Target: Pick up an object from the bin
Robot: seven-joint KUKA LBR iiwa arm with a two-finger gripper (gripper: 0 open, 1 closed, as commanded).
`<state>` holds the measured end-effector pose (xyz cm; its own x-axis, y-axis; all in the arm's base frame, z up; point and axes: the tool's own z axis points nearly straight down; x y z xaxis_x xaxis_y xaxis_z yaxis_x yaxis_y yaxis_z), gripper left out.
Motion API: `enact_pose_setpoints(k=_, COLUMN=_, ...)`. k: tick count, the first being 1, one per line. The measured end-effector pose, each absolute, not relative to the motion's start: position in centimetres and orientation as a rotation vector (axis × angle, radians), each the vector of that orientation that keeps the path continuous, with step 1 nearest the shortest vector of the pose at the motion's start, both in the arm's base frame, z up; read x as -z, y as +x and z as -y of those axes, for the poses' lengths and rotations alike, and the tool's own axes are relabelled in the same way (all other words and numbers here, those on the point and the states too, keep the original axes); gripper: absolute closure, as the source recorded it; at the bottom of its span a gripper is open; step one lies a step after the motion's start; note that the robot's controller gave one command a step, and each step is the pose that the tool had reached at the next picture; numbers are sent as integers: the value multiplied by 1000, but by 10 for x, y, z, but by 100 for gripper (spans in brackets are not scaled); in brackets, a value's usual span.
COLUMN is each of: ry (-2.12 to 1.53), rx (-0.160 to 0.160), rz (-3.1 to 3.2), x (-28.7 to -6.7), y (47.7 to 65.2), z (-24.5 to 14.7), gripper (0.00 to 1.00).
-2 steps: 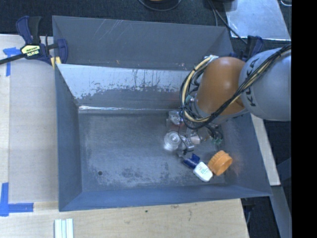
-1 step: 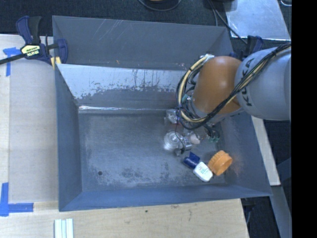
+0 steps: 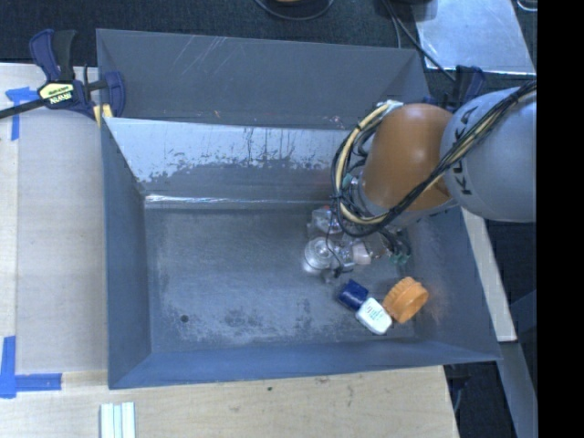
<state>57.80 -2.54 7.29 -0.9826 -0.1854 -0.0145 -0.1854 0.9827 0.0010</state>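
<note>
1. the grey metal bin is the biggest thing in front of me, its floor scuffed and its back wall scratched.
2. the arm comes in from the right, over the bin's right wall, with black and yellow cables looped along it.
3. an orange cover sits on the wrist, above the right half of the floor.
4. the gripper hangs below that cover, low over the floor, right of the middle. i cannot tell whether it is open or closed, or whether it has hold of anything.
5. an orange round lump lies near the front right corner.
6. a small blue and white piece lies just beside the lump, on its left.
7. a clear glassy round thing lies right at the gripper's left side, the nearest thing to it.
</note>
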Motion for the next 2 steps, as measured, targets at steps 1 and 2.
enact_pose_setpoints(k=1, ry=-291, rx=-4, rz=-3114, x=-73, y=578, z=25, gripper=100)
enact_pose_setpoints(k=2, ry=-292, rx=-3, rz=-3113, x=-75, y=578, z=25, gripper=100)
